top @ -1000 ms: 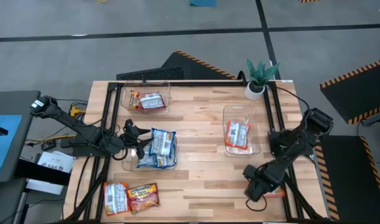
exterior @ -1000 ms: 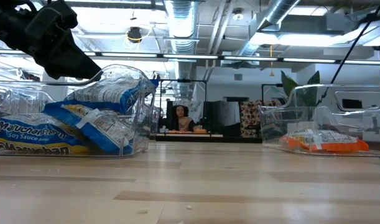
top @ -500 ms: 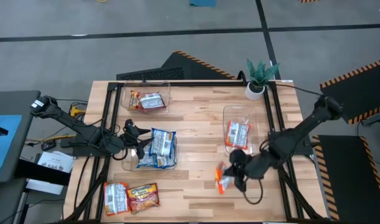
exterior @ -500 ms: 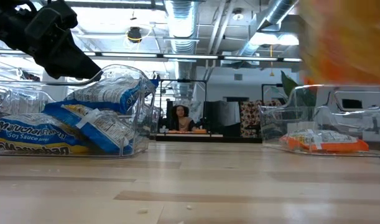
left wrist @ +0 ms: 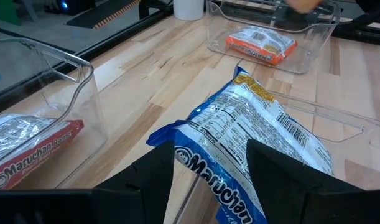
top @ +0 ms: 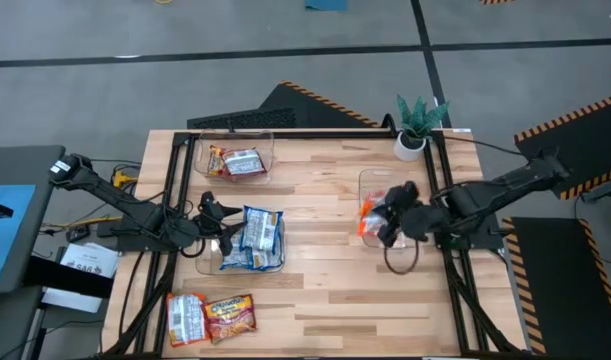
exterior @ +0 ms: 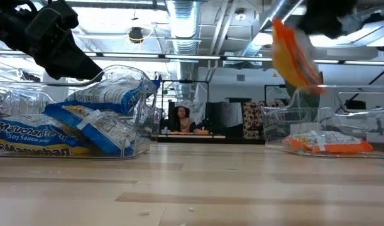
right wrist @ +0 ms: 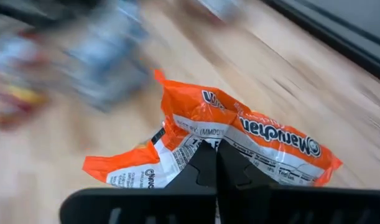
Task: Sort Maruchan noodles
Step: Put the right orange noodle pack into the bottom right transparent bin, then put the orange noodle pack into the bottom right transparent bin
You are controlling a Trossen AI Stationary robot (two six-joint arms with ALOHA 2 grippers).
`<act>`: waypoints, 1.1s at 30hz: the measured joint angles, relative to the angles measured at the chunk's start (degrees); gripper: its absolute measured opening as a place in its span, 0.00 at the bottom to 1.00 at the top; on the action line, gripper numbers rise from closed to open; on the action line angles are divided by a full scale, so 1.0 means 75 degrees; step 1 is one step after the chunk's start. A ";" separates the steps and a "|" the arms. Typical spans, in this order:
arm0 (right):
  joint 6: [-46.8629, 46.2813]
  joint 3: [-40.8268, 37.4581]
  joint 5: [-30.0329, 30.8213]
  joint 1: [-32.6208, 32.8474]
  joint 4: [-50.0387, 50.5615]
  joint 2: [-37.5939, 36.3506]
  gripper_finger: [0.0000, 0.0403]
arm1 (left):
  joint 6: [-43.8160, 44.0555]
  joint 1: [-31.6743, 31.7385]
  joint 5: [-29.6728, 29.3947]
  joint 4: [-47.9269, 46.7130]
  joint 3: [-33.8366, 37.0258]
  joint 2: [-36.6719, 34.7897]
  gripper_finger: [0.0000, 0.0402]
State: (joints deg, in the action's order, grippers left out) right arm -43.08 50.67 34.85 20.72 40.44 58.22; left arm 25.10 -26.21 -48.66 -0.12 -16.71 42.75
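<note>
Above the wooden table (top: 315, 200), the right end effector (right wrist: 216, 163) clamps a crumpled orange-and-white packet (right wrist: 227, 146).

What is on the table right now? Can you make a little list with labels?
right hand: shut on the orange packet, above the right bin
right bin: one orange packet inside
left hand: at the blue packets' bin, fingers open around a blue packet
far bin: red packets
loose on table: two packets at the front left
plant: back right corner
</note>
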 joint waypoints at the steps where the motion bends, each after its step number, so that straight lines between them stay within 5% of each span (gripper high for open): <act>1: -0.0307 -0.0001 -0.0001 -0.0156 0.0551 0.0045 0.02 | 0.0000 0.0001 0.0000 0.0000 0.0000 -0.0001 0.47; 5: -0.1231 -0.0014 -0.0231 -0.0702 0.2181 0.0468 0.02 | 0.0000 -0.0001 0.0000 0.0000 -0.0002 -0.0001 0.47; 13: -0.1074 -0.0008 -0.2277 -0.1138 0.1685 0.1323 0.02 | 0.0006 0.0002 0.0000 -0.0004 0.0000 0.0002 0.47; 20: -0.1073 -0.0008 -0.3496 -0.1120 0.1834 0.1643 0.13 | 0.0012 0.0002 0.0000 -0.0026 -0.0003 -0.0001 0.47; 29: -0.1048 -0.0008 -0.3317 -0.1477 0.1944 0.1450 0.17 | 0.0024 -0.0001 0.0000 -0.0026 -0.0003 -0.0001 0.47; 33: -0.1010 -0.0008 -0.2186 -0.1547 0.1646 0.1170 0.17 | 0.0029 0.0002 0.0000 -0.0023 -0.0003 0.0002 0.47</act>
State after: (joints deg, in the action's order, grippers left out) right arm -50.65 50.61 18.46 9.12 52.79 66.99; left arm 25.32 -26.20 -48.66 -0.30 -16.73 42.76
